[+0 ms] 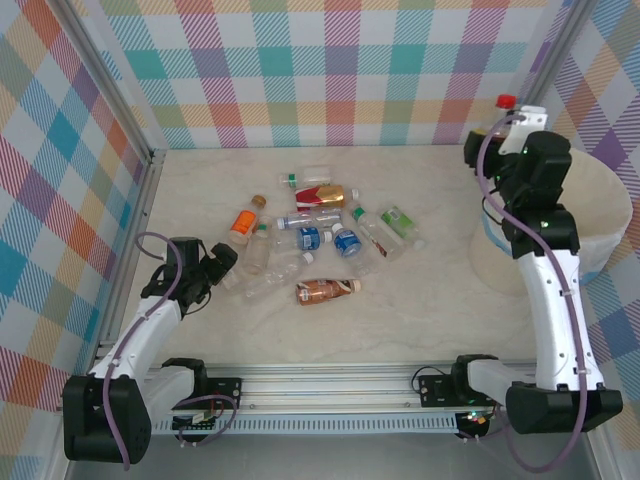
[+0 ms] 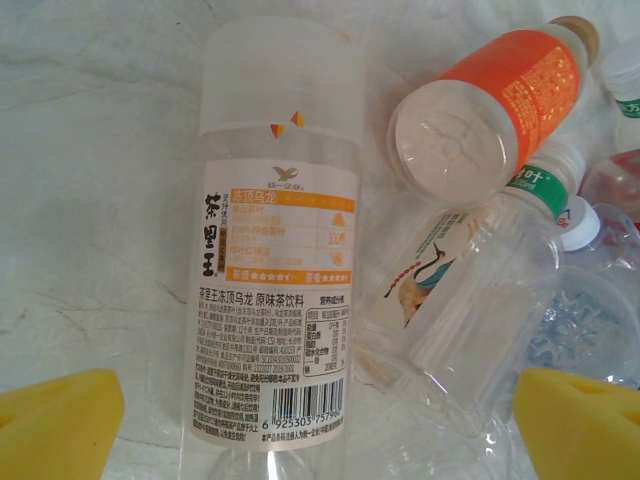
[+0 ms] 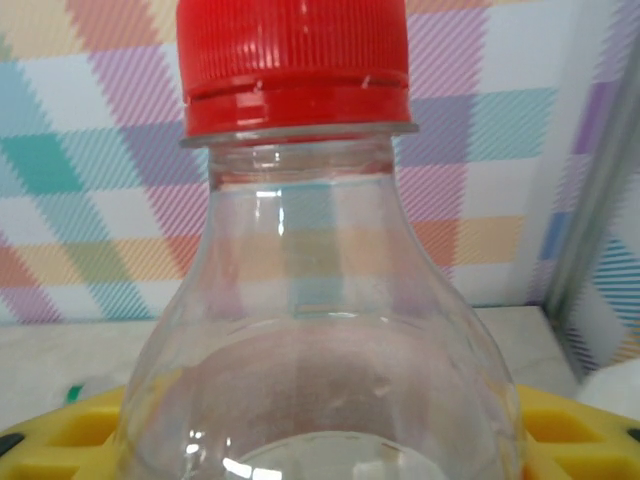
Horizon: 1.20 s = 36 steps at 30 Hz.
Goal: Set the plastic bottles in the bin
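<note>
1. The left gripper [image 1: 220,263] has its yellow fingers [image 2: 60,420] spread wide and holds nothing. A clear plastic bottle with a white-and-orange label [image 2: 272,300] lies between them, nearer the left finger.
2. An orange-labelled bottle [image 2: 500,95] and other clear bottles lie just right of it, crowded close.
3. The right gripper [image 1: 497,135] is clenched on a clear red-capped bottle [image 3: 300,300], held upright and raised by the large round white bin [image 1: 606,215].

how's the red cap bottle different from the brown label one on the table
The red-capped bottle is clamped in the right gripper, raised by the bin, cap up; the brown-label bottle lies on its side on the table, untouched. The red-capped bottle's visible body is bare and clear; the brown-label bottle is wrapped in brown. Both are small capped plastic bottles.
</note>
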Tool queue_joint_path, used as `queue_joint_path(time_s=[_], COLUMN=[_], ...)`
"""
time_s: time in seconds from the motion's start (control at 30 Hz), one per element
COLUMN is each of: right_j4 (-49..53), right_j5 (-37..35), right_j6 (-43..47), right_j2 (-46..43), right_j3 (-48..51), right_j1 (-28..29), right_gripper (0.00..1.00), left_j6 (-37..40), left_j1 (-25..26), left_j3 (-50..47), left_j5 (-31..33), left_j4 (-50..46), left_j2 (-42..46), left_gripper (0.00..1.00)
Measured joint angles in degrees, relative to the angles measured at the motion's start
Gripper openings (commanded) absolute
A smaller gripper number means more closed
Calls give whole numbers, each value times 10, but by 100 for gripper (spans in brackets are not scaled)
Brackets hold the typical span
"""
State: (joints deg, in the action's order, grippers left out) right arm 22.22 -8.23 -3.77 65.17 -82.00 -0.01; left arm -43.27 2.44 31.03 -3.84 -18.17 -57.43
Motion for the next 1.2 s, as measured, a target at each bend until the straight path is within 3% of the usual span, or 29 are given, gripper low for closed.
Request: queue_joint_path(time_s=[0.2, 0.5, 0.83, 1.2], right_j4=[40, 124, 175, 198], right_j5=[-46, -46, -48, 6], right_j6=[-1, -13, -31, -38], right_j2=[30, 116, 170, 165], right_j3=[-28, -37, -28, -14], right_j1=[-98, -220, -239, -239], right_gripper=[57, 58, 59, 83], left_j6=[5, 21, 24, 35], left_j1=[0, 0, 0, 0], left_j3=[0, 0, 0, 3], left_j5=[1, 1, 1, -2], left_j4=[-9, -12, -12, -13], left_j2=[-2, -21, -42, -74], left_gripper=[100, 100, 100, 100])
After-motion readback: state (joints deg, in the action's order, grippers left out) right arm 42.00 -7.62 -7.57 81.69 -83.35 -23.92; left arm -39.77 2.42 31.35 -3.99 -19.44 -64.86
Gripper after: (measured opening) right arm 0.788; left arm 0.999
